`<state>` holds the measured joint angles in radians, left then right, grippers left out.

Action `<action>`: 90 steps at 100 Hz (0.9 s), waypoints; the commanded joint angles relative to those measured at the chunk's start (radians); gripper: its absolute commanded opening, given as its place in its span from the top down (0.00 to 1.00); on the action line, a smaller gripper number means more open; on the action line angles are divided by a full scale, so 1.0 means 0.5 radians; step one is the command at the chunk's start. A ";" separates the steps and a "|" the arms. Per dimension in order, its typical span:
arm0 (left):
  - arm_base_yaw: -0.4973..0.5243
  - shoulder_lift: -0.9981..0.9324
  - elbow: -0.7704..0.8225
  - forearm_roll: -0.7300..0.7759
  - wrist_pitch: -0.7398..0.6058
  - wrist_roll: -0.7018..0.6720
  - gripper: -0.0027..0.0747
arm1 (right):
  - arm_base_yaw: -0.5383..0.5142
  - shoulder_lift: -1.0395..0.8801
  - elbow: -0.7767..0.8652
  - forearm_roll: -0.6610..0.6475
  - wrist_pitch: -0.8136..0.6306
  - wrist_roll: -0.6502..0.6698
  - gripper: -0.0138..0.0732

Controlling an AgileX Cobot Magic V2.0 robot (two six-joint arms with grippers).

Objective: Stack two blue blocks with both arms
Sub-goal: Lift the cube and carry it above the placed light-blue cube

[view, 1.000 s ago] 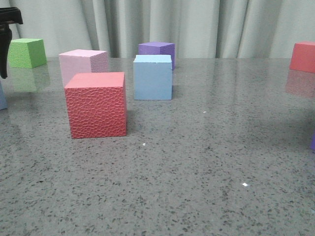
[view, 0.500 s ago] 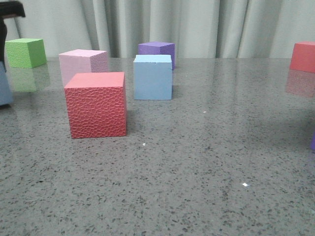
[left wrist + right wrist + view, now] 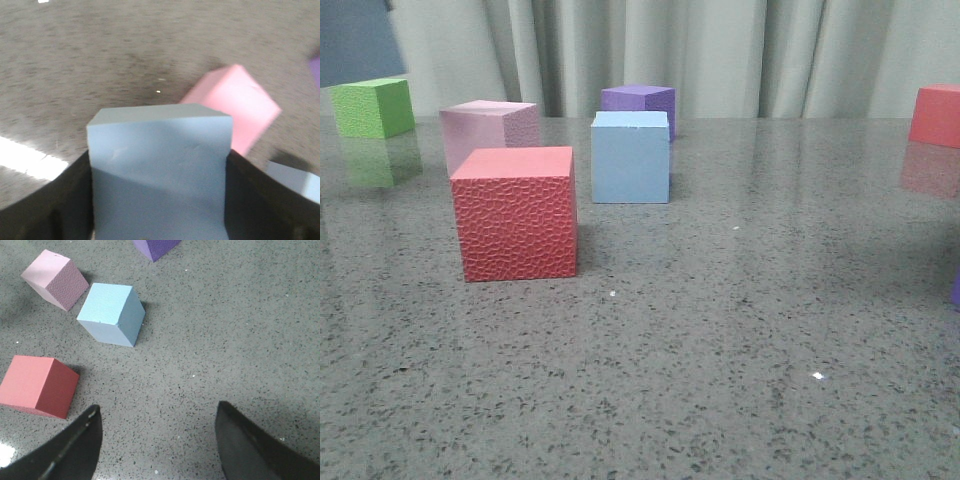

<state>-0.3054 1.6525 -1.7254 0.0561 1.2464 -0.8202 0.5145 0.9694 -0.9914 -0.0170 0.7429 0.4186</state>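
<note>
Pale pleated curtain behind, grey speckled stone-look desk (image 3: pixel 740 330) with a glossy sheen that mirrors the cubes.

Left to right in the front view: held blue block (image 3: pixel 358 40) at the top left corner, lifted clear of the desk, only partly in frame. The left gripper (image 3: pixel 160 200) pinches it between black fingers (image 3: pixel 47 205) on two opposite faces, as the left wrist view shows. Below it a green cube (image 3: pixel 372 107) far back, fine grainy skin. Pink cube (image 3: pixel 488 132), pale, pebbled side. Red cube (image 3: pixel 516 212) nearest the camera, bumpy dimpled front, just in front of the pink one. Second blue block (image 3: pixel 631 157) resting on the desk mid-field, smooth matte faces, sharp edges. Purple cube (image 3: pixel 638 100) just behind it. Another red cube (image 3: pixel 935 115) at the far right edge. Right gripper (image 3: pixel 157 440) spread, empty, hovering above bare desk with the resting blue block ahead of it.

Risks, judged from this:
- Carry path to the resting block passes over the pink and red cubes; a low carry could clip them.
- Foam is soft and light; a tight squeeze may deform it, so it could spring or sit crooked on release.
- The held block looks slightly rotated in the gripper; if it is not squared up, it may overhang and topple.
- The purple cube is close behind the target; overshoot could nudge it.
- The bottom block is light on a slick desk, so a sideways touch could push it away.
</note>
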 commanded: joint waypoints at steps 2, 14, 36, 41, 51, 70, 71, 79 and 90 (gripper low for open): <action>-0.104 -0.003 -0.174 -0.024 0.043 0.077 0.66 | -0.007 -0.029 -0.052 -0.030 -0.138 -0.016 0.28; -0.215 0.120 -0.337 -0.051 0.043 0.097 0.66 | -0.007 -0.029 -0.052 -0.030 -0.138 -0.016 0.28; -0.391 0.352 -0.631 -0.141 0.043 0.210 0.66 | -0.007 -0.029 -0.052 -0.030 -0.130 -0.016 0.28; -0.427 0.402 -0.688 -0.149 0.043 0.225 0.66 | -0.007 -0.029 -0.052 -0.030 -0.130 -0.016 0.28; -0.488 0.488 -0.787 -0.167 0.043 0.249 0.66 | -0.007 -0.029 -0.052 -0.030 -0.128 -0.016 0.28; -0.543 0.594 -0.900 -0.249 0.043 0.289 0.65 | -0.007 -0.029 -0.052 -0.030 -0.117 -0.016 0.28; -0.547 0.597 -0.900 -0.249 0.043 0.298 0.65 | -0.007 -0.029 -0.052 -0.030 -0.117 -0.016 0.28; -0.586 0.614 -0.905 -0.254 0.043 0.306 0.65 | -0.007 -0.029 -0.052 -0.030 -0.117 -0.016 0.28; -0.602 0.628 -0.905 -0.250 0.043 0.327 0.65 | -0.007 -0.029 -0.052 -0.030 -0.106 -0.016 0.28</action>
<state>-0.5919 2.0193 -2.1437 -0.0567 1.2546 -0.6654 0.5145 0.9694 -0.9914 -0.0170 0.7429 0.4186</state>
